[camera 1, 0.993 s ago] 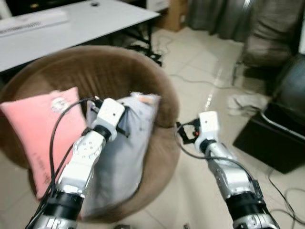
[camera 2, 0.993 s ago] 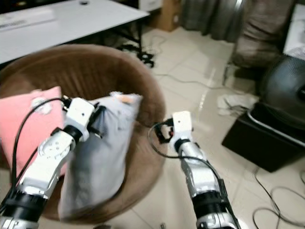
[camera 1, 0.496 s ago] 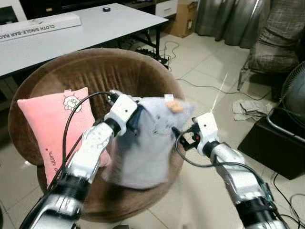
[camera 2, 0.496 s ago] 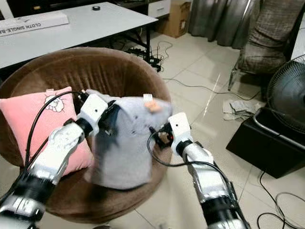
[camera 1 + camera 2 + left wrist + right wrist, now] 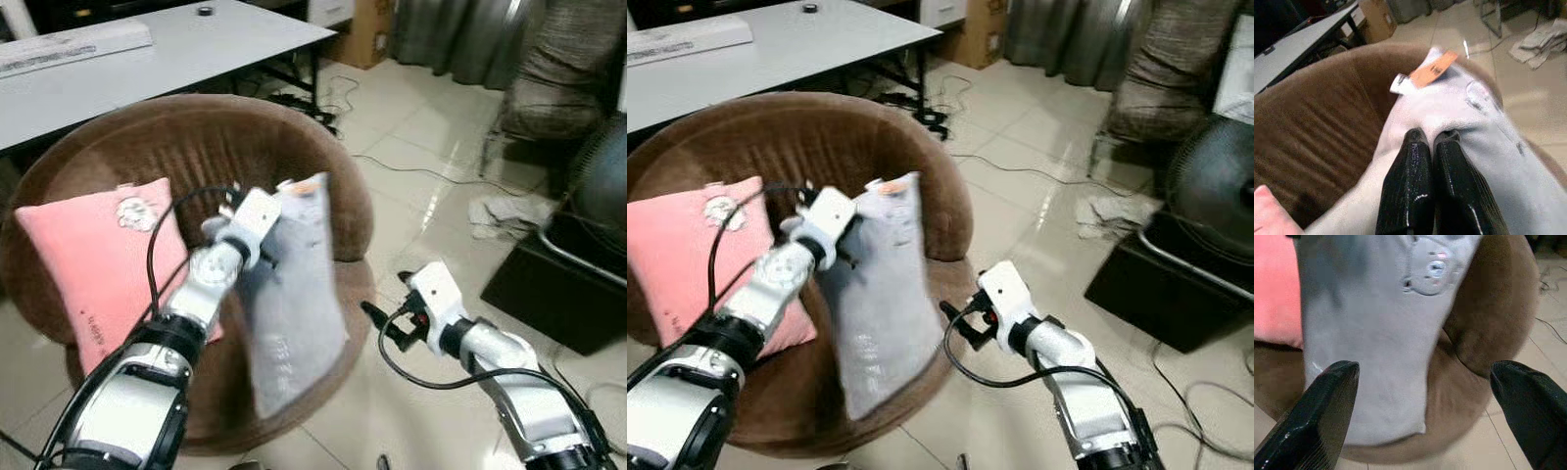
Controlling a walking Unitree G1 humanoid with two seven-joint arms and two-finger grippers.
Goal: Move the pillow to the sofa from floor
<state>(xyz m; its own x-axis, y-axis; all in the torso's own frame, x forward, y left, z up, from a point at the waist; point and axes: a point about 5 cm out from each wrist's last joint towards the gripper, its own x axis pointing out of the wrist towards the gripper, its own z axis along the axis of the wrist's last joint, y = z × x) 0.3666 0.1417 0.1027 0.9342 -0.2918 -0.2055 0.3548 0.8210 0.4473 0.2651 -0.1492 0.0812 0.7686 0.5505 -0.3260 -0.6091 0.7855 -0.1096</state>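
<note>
A grey pillow [image 5: 290, 304] with an orange tag [image 5: 1433, 69] hangs on edge over the round brown sofa chair [image 5: 211, 147]. My left gripper [image 5: 1433, 140] is shut on the pillow's top corner, its fingers [image 5: 1409, 161] pinching the fabric. A pink pillow [image 5: 96, 264] leans inside the chair at the left. My right gripper [image 5: 377, 320] is open, low beside the chair's front right edge, apart from the grey pillow [image 5: 1376, 333]; its fingers [image 5: 1317, 416] stand spread wide.
A white table [image 5: 147, 59] stands behind the chair. A black box [image 5: 549, 284] and a fan [image 5: 1215, 186] are at the right, with crumpled cloth [image 5: 505, 215] and cables [image 5: 431, 176] on the tiled floor. Curtains [image 5: 451, 39] hang at the back.
The right gripper has moved away from the grey pillow and drawn back and down to the right. The pillow now hangs narrow and vertical from the left gripper.
</note>
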